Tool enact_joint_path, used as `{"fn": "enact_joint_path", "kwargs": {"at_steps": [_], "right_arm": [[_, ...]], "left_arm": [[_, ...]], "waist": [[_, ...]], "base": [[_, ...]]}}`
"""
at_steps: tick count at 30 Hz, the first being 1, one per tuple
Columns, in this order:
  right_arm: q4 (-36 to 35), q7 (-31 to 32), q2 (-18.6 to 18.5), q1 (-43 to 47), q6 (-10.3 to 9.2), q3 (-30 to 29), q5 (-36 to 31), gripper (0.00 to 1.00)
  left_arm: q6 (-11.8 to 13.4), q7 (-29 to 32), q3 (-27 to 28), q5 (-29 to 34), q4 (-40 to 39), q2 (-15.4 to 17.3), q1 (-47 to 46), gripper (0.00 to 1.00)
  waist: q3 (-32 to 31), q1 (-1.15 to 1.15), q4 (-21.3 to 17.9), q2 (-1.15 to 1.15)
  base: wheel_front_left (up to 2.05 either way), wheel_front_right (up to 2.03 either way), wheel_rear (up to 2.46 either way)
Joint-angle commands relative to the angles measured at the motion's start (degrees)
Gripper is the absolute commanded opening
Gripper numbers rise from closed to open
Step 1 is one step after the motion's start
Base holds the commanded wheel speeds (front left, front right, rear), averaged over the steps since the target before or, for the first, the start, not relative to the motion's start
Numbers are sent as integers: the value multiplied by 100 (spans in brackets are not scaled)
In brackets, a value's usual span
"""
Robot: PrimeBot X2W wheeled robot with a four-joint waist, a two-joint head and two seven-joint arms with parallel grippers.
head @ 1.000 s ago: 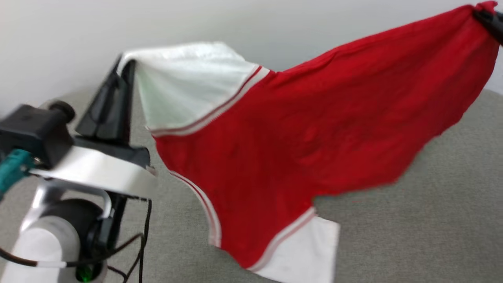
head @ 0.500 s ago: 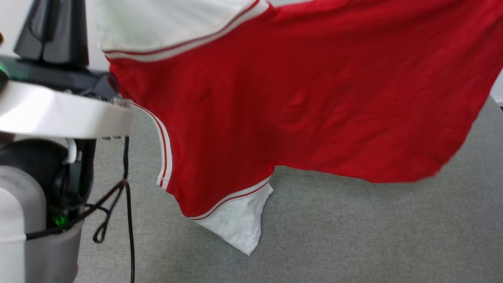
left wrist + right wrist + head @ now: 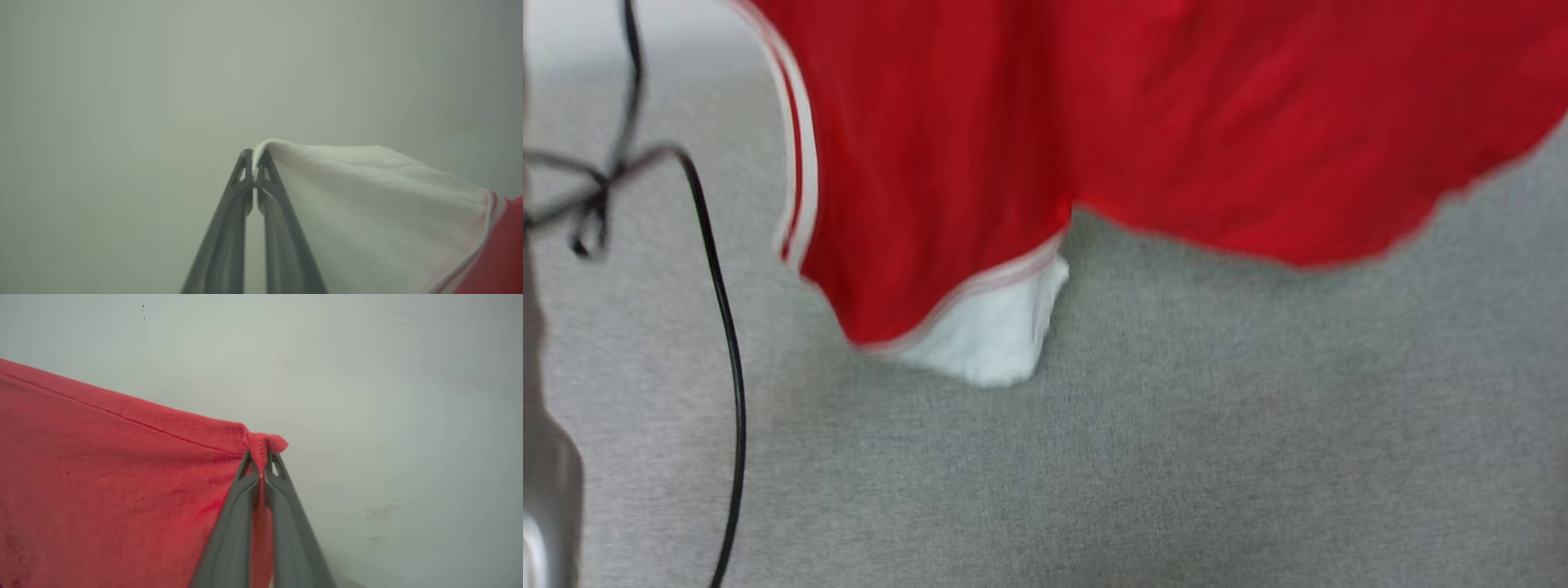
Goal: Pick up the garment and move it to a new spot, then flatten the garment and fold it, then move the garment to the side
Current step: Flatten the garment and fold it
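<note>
Some bare indoor room: grey fabric surface (image 3: pixel 1176 457), plain pale wall (image 3: pixel 122 81)

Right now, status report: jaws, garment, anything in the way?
Left gripper: jaws shut on garment sleeve. Right gripper: jaws shut on red hem. Cloth hangs spread between. Black cable at left, apart.
</note>
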Motion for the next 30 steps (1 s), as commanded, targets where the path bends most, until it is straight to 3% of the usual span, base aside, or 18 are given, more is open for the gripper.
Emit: {"fn": "enact_joint_path", "kwargs": {"at_steps": [1,5,9,19,25,30], "right_arm": [[50,-56,37,-154,-6,-31,-51,0],[471,-380,105,-950,-6,-3,-191,0],[965,-629,171,-1691,-7,212,-319,0],[2356,-1516,690,-3300,-7,799,-490,0],[3065,-2133,971,-3784,-7,1250,-380,0],[3372,-2506,1090,-3555,-7,1745,-113,0]], "left_arm": [[-49,14,-42,47,117,30,-203,0],[-345,-133,-238,289,1050,72,-1568,0],[-419,-404,-356,531,1860,-23,-2620,0],[-247,-1422,-605,1016,3857,-362,-4411,0],[-10,-2177,-575,1037,4980,-541,-4917,0],[-38,-2633,-609,857,5485,-689,-4464,0]], "waist": [[538,-1,-59,0],[1233,-1,-66,0],[1687,-1,-41,0],[2349,-1,44,0],[2573,-1,183,0],[2601,-1,303,0]], "base": [[0,0,0],[0,0,0],[0,0,0],[0,0,0],[0,0,0],[0,0,0]]}}
